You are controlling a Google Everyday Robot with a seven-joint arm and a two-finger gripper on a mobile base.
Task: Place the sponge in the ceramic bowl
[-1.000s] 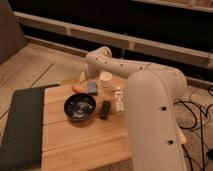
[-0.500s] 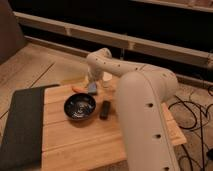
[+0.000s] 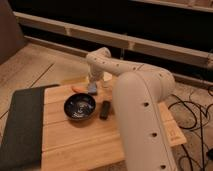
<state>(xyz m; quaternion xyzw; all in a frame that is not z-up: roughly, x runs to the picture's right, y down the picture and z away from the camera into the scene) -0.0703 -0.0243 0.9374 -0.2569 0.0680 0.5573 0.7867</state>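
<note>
Gripper is hanging at the far side of the worktop, right over the sponge; cannot tell whether it is gripping it or standing clear. Sponge is sitting just beyond the ceramic bowl, outside its rim, near a small orange item. Bowl is showing nothing inside, so the placing is remaining

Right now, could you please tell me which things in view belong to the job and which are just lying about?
For the job: sponge; ceramic bowl; gripper, at the far side of the table, over the sponge.
Lying about: orange item; black bar; dark mat.
</note>
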